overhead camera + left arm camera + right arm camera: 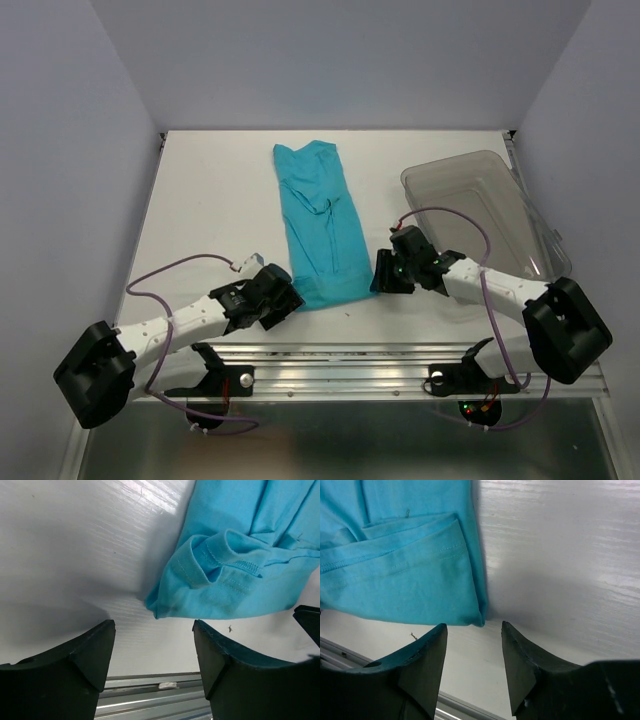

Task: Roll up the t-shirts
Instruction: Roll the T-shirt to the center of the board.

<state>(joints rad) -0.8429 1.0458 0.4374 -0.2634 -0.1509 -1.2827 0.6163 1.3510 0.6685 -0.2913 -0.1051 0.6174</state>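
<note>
**Limits of view**
- In the top view the plain teal-turquoise short-sleeved t-shirt (318, 225) shows almost whole. The black bodies of the two grippers crowd its near hem corners.
- Each wrist view cuts the t-shirt off and shows only the near end of it with stacked hem layers. How many layers lie there cannot be counted.
- A small dark speck (230, 628) lies on the table just off the t-shirt's near hem. It is too small to identify.

**Task item**
- The t-shirt lies flat on the white table (200, 200), folded into a long narrow strip with its neck end farthest from the arms. No part of it is rolled.

**Container**
- The clear grey-tinted rectangular plastic bin (455, 165) stands to the right of the t-shirt, apart from it. The t-shirt is outside the bin. A purple cable (445, 212) of the right arm crosses in front of the bin's near wall.

**Grippers**
- The left gripper (154, 630) is at the t-shirt's near left corner. Its jaws stand wide apart with bare table between them, and the hem corner is just beyond the fingertips. It holds nothing.
- The right gripper (474, 627) is at the t-shirt's near right corner. Its jaws are parted to a narrower gap, and the folded corner is just ahead of that gap. It holds nothing.
</note>
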